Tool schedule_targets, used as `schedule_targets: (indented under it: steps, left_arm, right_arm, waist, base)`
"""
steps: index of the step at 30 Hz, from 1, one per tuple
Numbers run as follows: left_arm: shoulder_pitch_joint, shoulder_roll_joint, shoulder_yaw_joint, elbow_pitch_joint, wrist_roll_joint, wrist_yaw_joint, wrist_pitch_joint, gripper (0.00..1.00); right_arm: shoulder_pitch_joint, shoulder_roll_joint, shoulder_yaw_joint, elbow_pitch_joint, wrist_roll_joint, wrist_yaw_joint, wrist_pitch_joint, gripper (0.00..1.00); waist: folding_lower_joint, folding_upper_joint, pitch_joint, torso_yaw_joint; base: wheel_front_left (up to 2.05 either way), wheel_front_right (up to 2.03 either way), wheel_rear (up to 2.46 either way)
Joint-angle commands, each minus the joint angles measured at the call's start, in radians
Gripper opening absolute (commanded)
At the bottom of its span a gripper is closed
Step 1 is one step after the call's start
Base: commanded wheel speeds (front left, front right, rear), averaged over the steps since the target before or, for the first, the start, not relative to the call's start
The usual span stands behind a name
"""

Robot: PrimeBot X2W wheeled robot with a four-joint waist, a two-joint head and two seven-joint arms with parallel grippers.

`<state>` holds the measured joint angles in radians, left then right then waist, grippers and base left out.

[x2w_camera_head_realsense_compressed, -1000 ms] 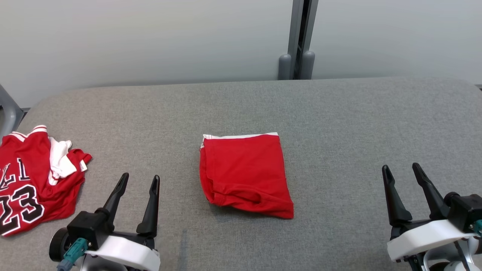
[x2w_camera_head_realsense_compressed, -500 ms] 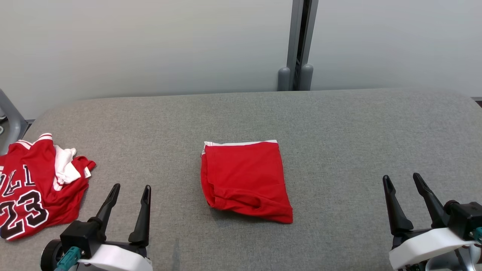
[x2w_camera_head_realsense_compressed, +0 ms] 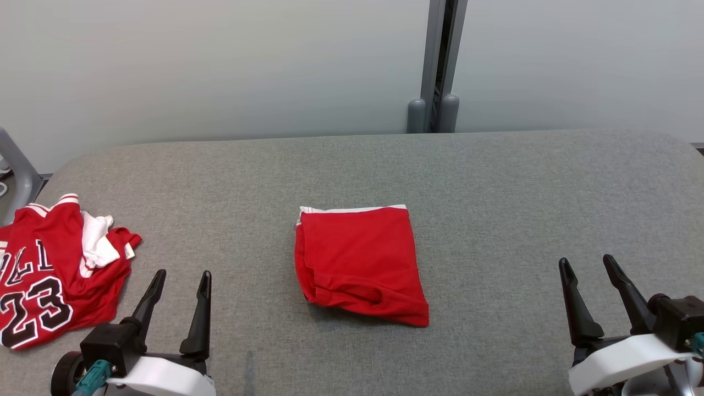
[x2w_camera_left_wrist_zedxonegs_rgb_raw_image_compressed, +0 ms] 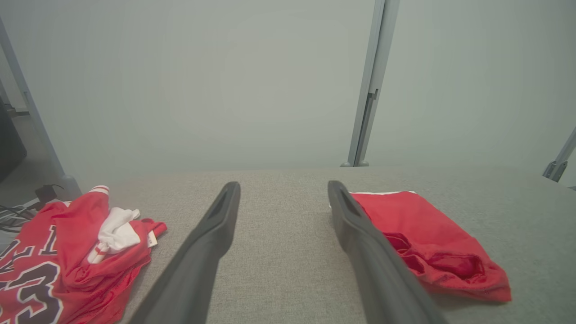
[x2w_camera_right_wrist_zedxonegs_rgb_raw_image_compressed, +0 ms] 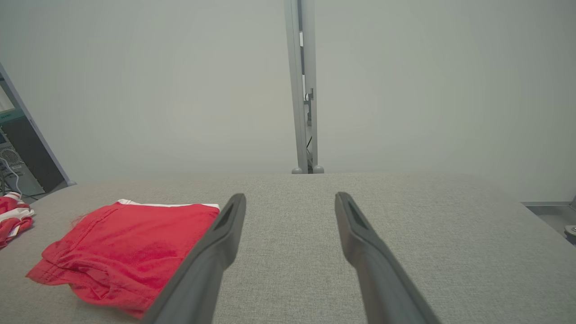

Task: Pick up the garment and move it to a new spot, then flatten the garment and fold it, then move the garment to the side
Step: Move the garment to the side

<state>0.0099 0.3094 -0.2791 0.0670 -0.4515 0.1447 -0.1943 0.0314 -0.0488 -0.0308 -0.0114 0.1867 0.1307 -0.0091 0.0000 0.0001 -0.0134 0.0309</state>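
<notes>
Since a second ago, the left gripper (x2w_camera_head_realsense_compressed: 183,272) has been drawing back toward the lower left corner of the head view, while the right gripper (x2w_camera_head_realsense_compressed: 584,258) is keeping its place at the lower right. (The whole head picture also slid down a little early on, which is the camera and not the cloth.)

Both wrists are running off the bottom edge of the head view. The red number 23 jersey (x2w_camera_head_realsense_compressed: 49,275) is being cut by the left edge, its upper lettering too crumpled to read. In the left wrist view one dark finger is covering the near left side of the folded red garment (x2w_camera_head_realsense_compressed: 360,264); in the right wrist view a finger is covering its near right corner.

The garment is lying flat in the middle of the grey padded table (x2w_camera_head_realsense_compressed: 495,181), white stripe along its far edge. It is sitting between the two grippers and ahead of them, touching neither. Both grippers are standing with fingers spread wide and holding nothing.

The jersey is lying heaped just beside the left gripper, on its outer side. A grey post (x2w_camera_head_realsense_compressed: 440,55) is rising behind the table's far edge. Bare fabric is lying between each gripper and the garment.
</notes>
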Motion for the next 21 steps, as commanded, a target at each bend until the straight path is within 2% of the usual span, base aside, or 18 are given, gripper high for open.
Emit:
schedule_targets:
  steps: [1,14,21]
  left_arm:
    - [-0.004,0.007,0.003,0.001,-0.008,0.005,-0.001,1.00]
    - [-0.017,0.008,0.003,0.004,-0.017,0.007,-0.008,1.00]
    - [-0.062,0.006,0.017,-0.008,-0.021,0.007,-0.020,1.00]
  right_arm:
    - [0.009,-0.004,-0.003,0.001,-0.002,0.000,0.004,1.00]
    - [-0.002,-0.004,-0.005,0.018,0.003,0.000,0.004,1.00]
    - [-0.067,-0.004,0.016,0.087,0.012,0.000,0.006,1.00]
  waist:
    - [0.0000,-0.0001,0.000,0.000]
    - [0.0000,-0.0001,0.004,0.008]
    - [0.0000,-0.0001,0.062,0.063]
  base:
    - [0.00,0.00,0.00]
    - [0.00,0.00,0.00]
    - [0.00,0.00,0.00]
